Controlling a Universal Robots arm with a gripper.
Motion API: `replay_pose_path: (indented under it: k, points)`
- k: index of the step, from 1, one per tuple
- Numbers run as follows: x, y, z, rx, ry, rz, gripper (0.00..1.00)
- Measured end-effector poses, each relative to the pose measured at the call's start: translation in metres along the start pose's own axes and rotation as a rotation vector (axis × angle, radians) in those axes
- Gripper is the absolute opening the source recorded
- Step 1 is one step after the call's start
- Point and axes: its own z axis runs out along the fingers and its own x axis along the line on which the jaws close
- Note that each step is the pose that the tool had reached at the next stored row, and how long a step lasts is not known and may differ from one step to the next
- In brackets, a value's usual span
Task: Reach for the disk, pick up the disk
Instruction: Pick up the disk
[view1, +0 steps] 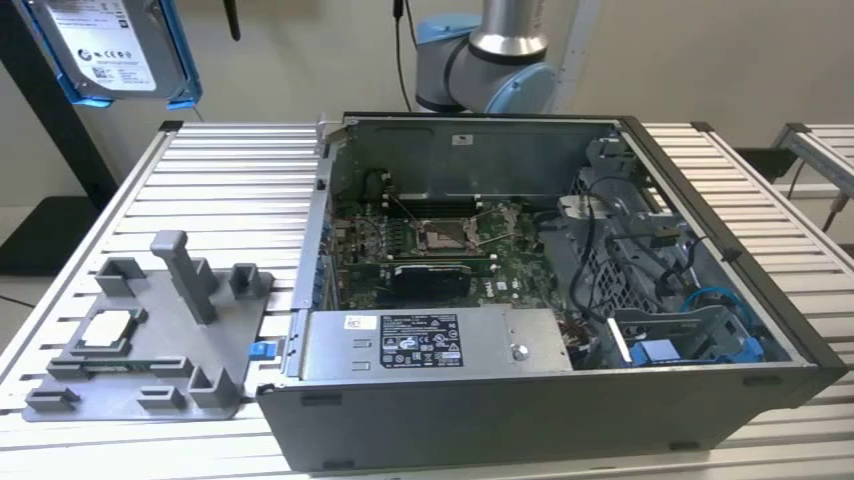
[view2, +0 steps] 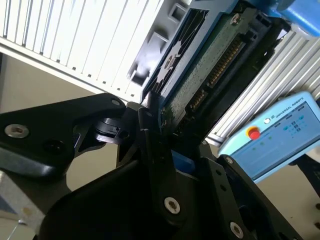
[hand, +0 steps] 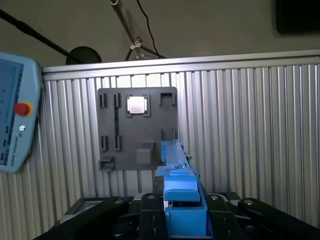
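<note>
Right, the pincer (view2: 162, 125) is clamped on the disk (view1: 118, 45), with the blue carrier edge caught in its grip in both wrist views. We see the disk aloft at the exterior view's upper left, well clear of the ribbed aluminium worktop (view1: 227, 170). On the worktop sit an open computer case (view1: 534, 410) and a grey fixture plate (view1: 147, 370) carrying a small square chip (view1: 107, 330). Pale wall (view1: 294, 60) behind. White printed labels on the disk and on the case's power supply (view1: 427, 342); we can't make out the print.
</note>
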Motion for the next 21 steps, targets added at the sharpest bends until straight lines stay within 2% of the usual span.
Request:
replay_pose_path:
  k: [13,21]
  points:
    - [-0.0017,-0.021,-0.0003,0.0,0.0,0.0,0.0]
    - [-0.0029,-0.0367,-0.0004,0.0,0.0,0.0,0.0]
